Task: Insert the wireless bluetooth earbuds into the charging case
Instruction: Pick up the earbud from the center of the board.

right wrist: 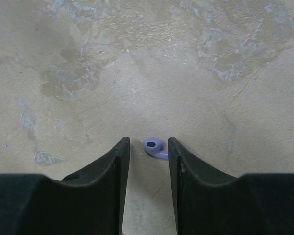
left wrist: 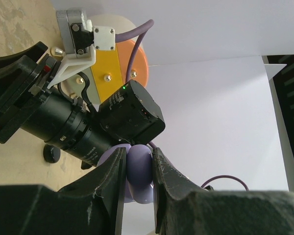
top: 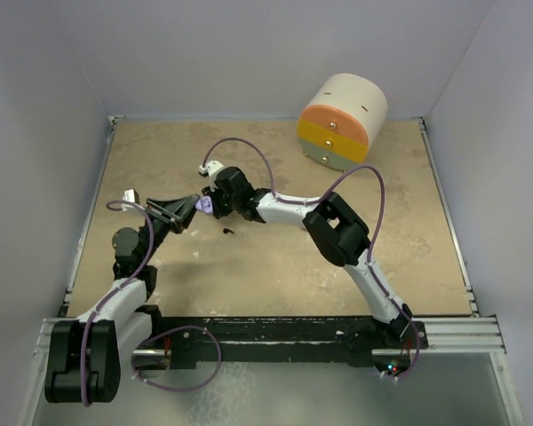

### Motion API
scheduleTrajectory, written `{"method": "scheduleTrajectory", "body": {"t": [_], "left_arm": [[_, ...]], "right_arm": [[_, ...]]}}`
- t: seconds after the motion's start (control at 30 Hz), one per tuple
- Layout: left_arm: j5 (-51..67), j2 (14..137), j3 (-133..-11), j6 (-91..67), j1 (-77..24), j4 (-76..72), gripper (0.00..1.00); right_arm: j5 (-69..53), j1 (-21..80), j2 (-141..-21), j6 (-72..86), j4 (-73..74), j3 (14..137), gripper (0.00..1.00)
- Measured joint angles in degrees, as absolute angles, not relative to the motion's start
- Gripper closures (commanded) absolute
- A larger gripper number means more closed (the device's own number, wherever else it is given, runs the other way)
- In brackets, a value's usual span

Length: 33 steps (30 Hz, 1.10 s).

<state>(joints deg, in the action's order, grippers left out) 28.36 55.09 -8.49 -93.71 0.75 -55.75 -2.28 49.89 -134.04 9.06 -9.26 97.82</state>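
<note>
Surface: a mottled tan table (top: 284, 284) walled in white on three sides. A cream drum of drawers (top: 342, 120) with orange, yellow and grey fronts lies at its 1 o'clock corner. Item one, the right gripper (right wrist: 148, 141): it points down at the table with its jaws apart and holds nothing. Item two, the lavender earbud (right wrist: 154, 147): it lies on the table in the gap between those jaws. In the right wrist view it sits off centre, close to the 3 o'clock finger (right wrist: 179, 159) and clear of the 9 o'clock one. Its bulb faces 10 o'clock and its stem runs toward 4 o'clock, so the long axis slants across the gap rather than along it. You cannot tell whether the stem tip touches the finger. Item three, the left gripper (left wrist: 138, 152): its jaws are clamped on the lavender charging case (left wrist: 139, 174), just beside the right wrist, at about 10 o'clock from the table's centre in the top view. The case appears to be held off the surface, and its lid and wells are hidden from you. Judgement: the right arm is the nearer one and straddles the earbud. You would likely nudge the arm toward 3 o'clock to centre the bulb before closing, because a pinch on the slanted stem could spin the earbud out.
</note>
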Motion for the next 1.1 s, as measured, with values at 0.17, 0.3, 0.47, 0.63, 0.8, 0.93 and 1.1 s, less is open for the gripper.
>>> {"method": "scheduleTrajectory", "body": {"t": [0.17,0.3,0.47,0.63,0.8,0.93,1.1], "left_arm": [[28.36,55.18,-8.29,-93.71,0.75,-56.12,1.0],[28.36,55.4,-7.79,-93.76,0.75,-56.18,1.0],[28.36,55.51,-7.6,-93.8,0.75,-56.36,1.0],[28.36,55.66,-7.6,-93.91,0.75,-56.53,1.0],[28.36,55.99,-7.6,-93.93,0.75,-56.55,1.0],[28.4,56.14,-7.6,-93.93,0.78,-56.69,1.0],[28.69,56.49,-7.6,-93.93,0.8,-57.19,1.0]], "right_arm": [[-2.26,49.89,-134.65,8.91,-9.78,97.93,0.64],[-2.24,49.89,-134.67,8.8,-9.8,97.93,0.66],[-2.11,49.89,-134.74,8.8,-9.82,97.95,0.7],[-2.09,49.89,-134.76,8.8,-9.76,98.04,0.76],[-2.11,49.89,-134.76,8.82,-9.76,98.04,0.83],[-2.74,49.89,-134.76,9.34,-9.8,97.97,0.91],[-2.83,49.78,-134.13,9.91,-10.11,96.97,0.95]]}}
